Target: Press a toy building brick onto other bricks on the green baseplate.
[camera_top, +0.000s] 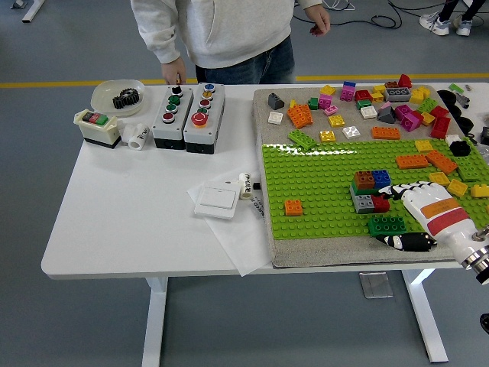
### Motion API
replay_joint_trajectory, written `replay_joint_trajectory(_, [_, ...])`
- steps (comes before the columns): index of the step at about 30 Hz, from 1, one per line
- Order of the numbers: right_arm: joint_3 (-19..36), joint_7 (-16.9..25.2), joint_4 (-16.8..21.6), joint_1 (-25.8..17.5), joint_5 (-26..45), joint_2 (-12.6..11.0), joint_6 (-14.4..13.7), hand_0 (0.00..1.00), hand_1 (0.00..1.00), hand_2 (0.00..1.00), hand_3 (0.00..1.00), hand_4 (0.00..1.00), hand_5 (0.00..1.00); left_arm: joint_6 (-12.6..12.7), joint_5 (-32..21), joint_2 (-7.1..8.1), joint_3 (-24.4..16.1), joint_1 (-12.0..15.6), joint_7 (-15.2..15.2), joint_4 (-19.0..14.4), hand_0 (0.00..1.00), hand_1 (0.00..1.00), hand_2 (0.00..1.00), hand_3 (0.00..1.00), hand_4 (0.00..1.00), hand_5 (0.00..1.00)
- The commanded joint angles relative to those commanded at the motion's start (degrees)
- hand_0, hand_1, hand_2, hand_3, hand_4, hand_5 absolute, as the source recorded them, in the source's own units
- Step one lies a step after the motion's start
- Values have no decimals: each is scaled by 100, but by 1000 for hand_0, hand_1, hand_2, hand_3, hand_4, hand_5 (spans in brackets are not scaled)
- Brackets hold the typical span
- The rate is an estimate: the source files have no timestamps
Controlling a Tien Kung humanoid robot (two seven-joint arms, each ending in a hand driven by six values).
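White surface (137,206), green baseplate (321,191) at right. Right robot hand (401,218) – fingers loosely spread, gripping nothing, thumb just beside dark green brick (387,225). Est. step: pre-grasp; next needs pinch, then lift to brick stack (370,191).

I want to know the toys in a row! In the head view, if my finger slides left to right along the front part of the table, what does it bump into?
White light switch → small orange brick → stacked bricks → dark green brick → robot's right hand.
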Motion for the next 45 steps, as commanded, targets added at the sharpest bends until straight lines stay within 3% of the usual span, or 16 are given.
replay_joint_trajectory(1, [-15, 20, -33, 7, 4, -8, -13, 582, 571, 605, 706, 998, 278, 0, -10, 1, 8, -3, 0, -1, 740, 743, 751, 610, 674, 627])
replay_joint_trajectory(2, [-19, 26, -42, 9, 5, -11, -17, 575, 567, 599, 624, 976, 256, -1, -13, 1, 10, -3, 0, -1, 740, 742, 750, 610, 675, 626])
replay_joint_trajectory(7, [-62, 68, -146, 35, -14, -27, -23, 575, 567, 599, 624, 976, 256, -3, -25, 3, 26, -9, 1, -2, 740, 742, 750, 610, 675, 626])
replay_joint_trajectory(8, [-67, 73, -154, 38, -13, -29, -25, 573, 566, 586, 568, 939, 240, -3, -27, 3, 27, -9, 1, -3, 741, 743, 751, 610, 674, 625])
replay_joint_trajectory(13, [-124, 135, -254, 89, 50, -20, -76, 573, 566, 586, 568, 939, 240, -6, -19, 5, 26, -15, 9, -5, 741, 743, 751, 610, 674, 625])
replay_joint_trajectory(14, [-128, 140, -261, 94, 57, -18, -79, 565, 557, 567, 541, 900, 247, -7, -18, 5, 25, -15, 10, -5, 741, 743, 750, 611, 675, 625])
replay_joint_trajectory(45, [-389, 178, -707, 357, 129, 40, 23, 560, 554, 561, 539, 854, 268, -15, -7, 8, 58, -36, 46, -24, 742, 745, 750, 611, 675, 625])
